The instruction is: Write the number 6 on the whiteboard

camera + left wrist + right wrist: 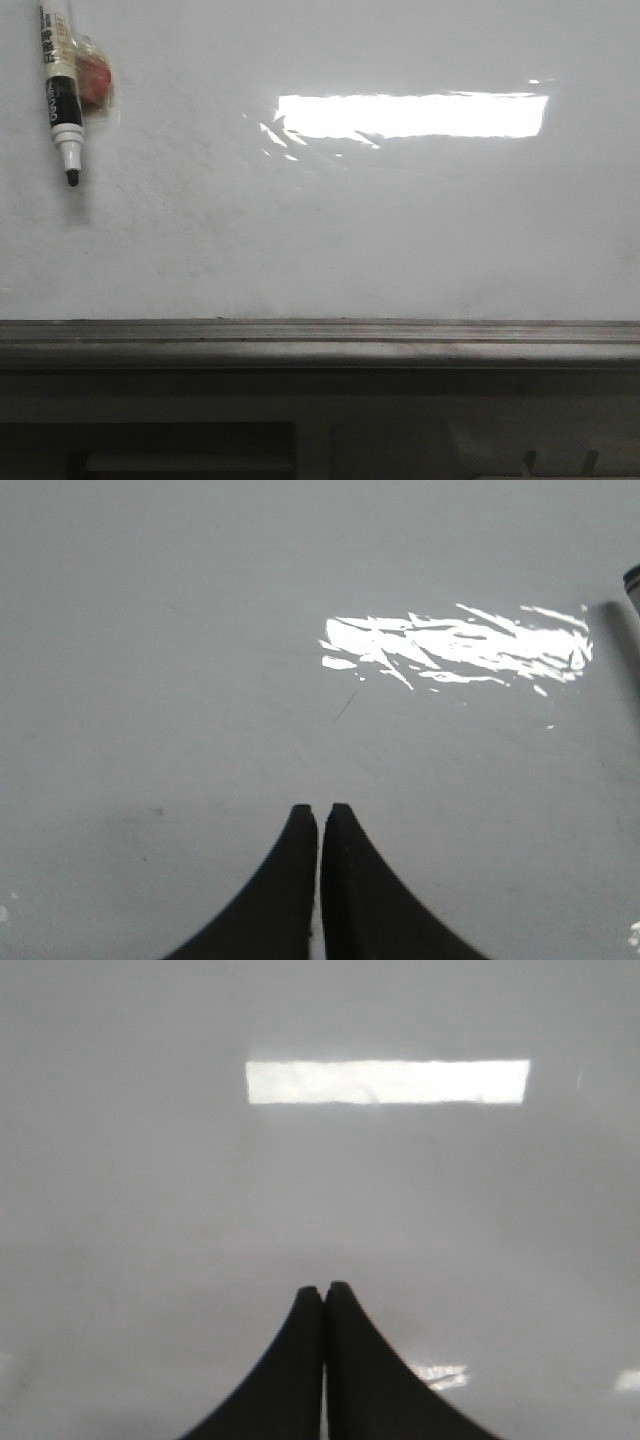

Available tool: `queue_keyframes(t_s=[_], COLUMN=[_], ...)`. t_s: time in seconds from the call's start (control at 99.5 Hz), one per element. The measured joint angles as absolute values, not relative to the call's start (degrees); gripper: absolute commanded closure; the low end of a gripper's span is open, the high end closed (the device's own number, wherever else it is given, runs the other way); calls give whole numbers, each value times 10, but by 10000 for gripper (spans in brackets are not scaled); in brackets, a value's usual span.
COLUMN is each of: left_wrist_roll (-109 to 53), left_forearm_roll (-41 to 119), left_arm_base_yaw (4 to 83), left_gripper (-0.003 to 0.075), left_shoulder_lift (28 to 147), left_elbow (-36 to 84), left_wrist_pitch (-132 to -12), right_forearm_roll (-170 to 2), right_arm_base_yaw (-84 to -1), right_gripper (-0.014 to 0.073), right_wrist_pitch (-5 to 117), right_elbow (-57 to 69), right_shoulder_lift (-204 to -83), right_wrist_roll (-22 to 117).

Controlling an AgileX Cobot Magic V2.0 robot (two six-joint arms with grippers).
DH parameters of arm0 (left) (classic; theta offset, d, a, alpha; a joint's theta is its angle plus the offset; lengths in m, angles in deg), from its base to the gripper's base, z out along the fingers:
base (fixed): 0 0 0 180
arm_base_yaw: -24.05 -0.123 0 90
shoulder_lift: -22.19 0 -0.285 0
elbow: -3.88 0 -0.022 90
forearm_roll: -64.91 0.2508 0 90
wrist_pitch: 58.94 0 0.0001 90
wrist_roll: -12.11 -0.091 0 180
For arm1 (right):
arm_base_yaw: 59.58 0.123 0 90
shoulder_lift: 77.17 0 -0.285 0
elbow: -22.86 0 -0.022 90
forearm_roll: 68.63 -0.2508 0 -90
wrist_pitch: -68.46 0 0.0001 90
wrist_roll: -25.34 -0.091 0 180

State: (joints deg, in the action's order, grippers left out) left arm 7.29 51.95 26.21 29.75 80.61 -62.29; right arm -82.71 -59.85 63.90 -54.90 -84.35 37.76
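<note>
The whiteboard (330, 230) is glossy white and fills most of the front view, with a grey metal ledge (320, 345) along its lower edge. No number 6 shows on it; only a short thin dark mark (346, 704) shows in the left wrist view. A white and black marker (59, 90) points tip down at the board's upper left, with clear tape and a red-orange piece (96, 82) beside it. My left gripper (320, 810) is shut and empty over the board (200, 660). My right gripper (322, 1288) is shut and empty over the board (150, 1210).
A bright lamp reflection (410, 115) lies across the board's upper middle. A dark object's edge (632, 580) and its shadow show at the side of the left wrist view. Below the ledge is dark furniture (180, 450).
</note>
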Motion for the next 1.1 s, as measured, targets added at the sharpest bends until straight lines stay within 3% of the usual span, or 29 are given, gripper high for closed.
queue_keyframes(t_s=[0.221, 0.412, 0.553, 0.844, 0.915, 0.985, 1.096], left_wrist_roll=[74, 74, 70, 3, -31, -78, -167], left_forearm_roll=[332, 298, 340, 396, 375, 334, 232], left_arm_base_yaw=[262, 262, 262, 262, 262, 269, 283], left_gripper=[741, 741, 741, 739, 729, 663, 430], left_shoulder_lift=[297, 297, 327, 543, 586, 620, 663], left_elbow=[806, 801, 737, 551, 525, 510, 503], left_wrist_pitch=[-601, -596, -678, -893, -920, -929, -930], right_forearm_roll=[-1029, -1056, -1023, -974, -973, -973, -975], right_arm_base_yaw=[-598, -598, -598, -598, -598, -598, -598], right_gripper=[659, 653, 647, 638, 574, 432, 148], right_wrist_pitch=[655, 577, 491, 371, 358, 346, 339], right_elbow=[-549, -530, -457, -296, -272, -256, -243], right_shoulder_lift=[-844, -844, -898, -1110, -1151, -1183, -1214], right_wrist_roll=[378, 376, 376, 409, 428, 439, 444])
